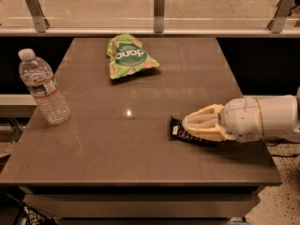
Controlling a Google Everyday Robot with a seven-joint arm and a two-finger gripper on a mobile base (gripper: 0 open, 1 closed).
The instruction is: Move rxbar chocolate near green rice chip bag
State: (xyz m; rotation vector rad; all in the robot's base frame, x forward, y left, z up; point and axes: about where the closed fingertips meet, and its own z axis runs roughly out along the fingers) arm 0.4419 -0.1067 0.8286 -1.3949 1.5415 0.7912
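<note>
The rxbar chocolate [177, 130], a flat black wrapper with white lettering, lies on the brown table [112, 144] at the right front. My gripper [188, 124] reaches in from the right, and its cream fingers are closed over the bar, hiding most of it. The bar's left end sticks out past the fingertips and rests on the table. The green rice chip bag [129, 56] lies flat at the back centre of the table, well away from the bar and the gripper.
A clear plastic water bottle [44, 88] stands upright near the table's left edge. A glass barrier with metal posts [159, 3] runs behind the table. The table's right edge is just under my arm [267, 118].
</note>
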